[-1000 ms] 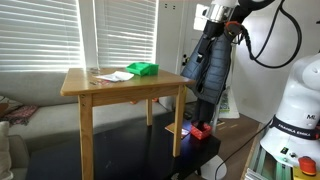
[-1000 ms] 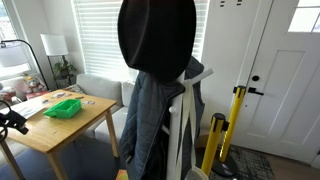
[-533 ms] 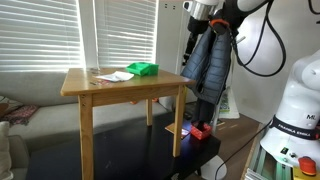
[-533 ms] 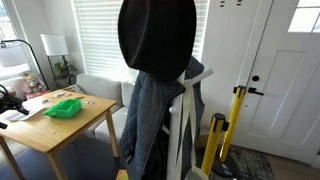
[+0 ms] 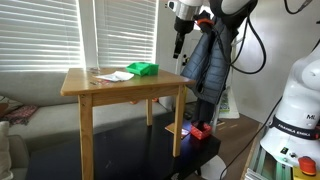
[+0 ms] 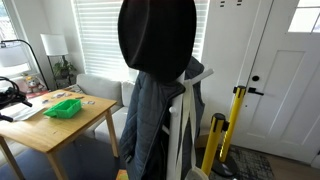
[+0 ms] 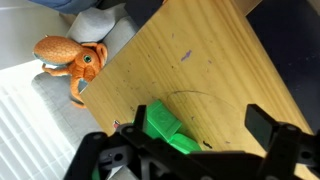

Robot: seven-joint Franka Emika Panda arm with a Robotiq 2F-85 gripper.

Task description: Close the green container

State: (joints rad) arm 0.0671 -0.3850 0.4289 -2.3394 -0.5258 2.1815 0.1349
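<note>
The small bright green box (image 5: 142,69) with a flap lid is sitting on the light wooden table (image 5: 120,90), near the back edge, in the upper middle of an exterior view. Flat white papers (image 5: 114,75) are lying just beside it. The black gripper (image 5: 179,48) is hanging in the air up and to the right of the box, well apart from it. In the wrist view its two fingers are standing wide apart, gripping nothing. An orange toy octopus (image 7: 70,58) is lying at the upper left there. A dark coat (image 5: 212,60) is hanging right of the arm.
</note>
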